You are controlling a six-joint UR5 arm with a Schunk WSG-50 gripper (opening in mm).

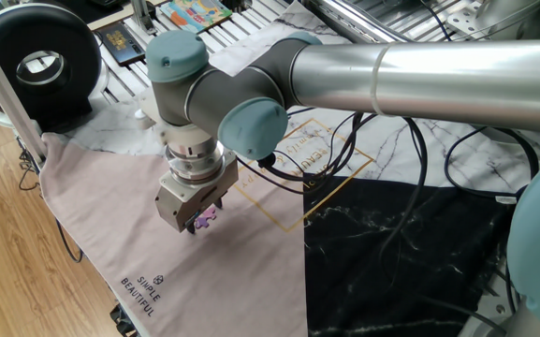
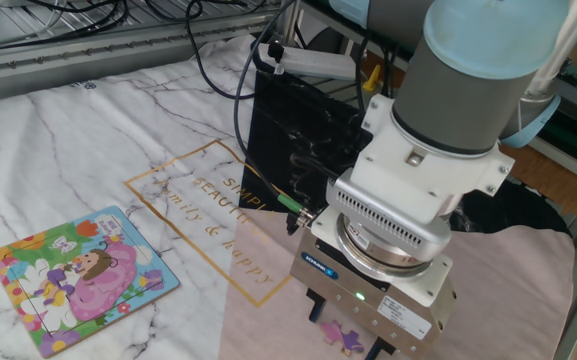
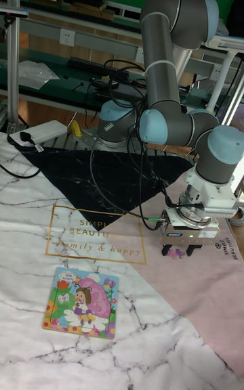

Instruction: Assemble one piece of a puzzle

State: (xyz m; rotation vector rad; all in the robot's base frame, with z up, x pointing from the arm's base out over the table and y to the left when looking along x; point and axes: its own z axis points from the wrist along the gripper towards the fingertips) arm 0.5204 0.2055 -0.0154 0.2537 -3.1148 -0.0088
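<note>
The piece (image 2: pixel 343 334) is a tiny purple jigsaw piece lying on the pink cloth. My gripper (image 2: pixel 346 338) points straight down over it and is open, with one finger on each side of the piece and small gaps between them. The same piece (image 1: pixel 207 217) shows just beside the gripper (image 1: pixel 199 222) in one fixed view, and below the gripper (image 3: pixel 178 252) in the tall view as the piece (image 3: pixel 177 252). The puzzle (image 2: pixel 80 280), a small square board with a pink, yellow and green picture, lies flat on the marble cloth far to the left, also seen as the puzzle (image 3: pixel 81 302).
A black cloth (image 2: pixel 298 130) lies behind the arm, with cables (image 2: pixel 218 70) trailing over it. Another colourful board (image 1: pixel 193 13) and a round black device (image 1: pixel 36 65) sit at the table's far end. The pink cloth (image 1: pixel 110 225) hangs over the table edge.
</note>
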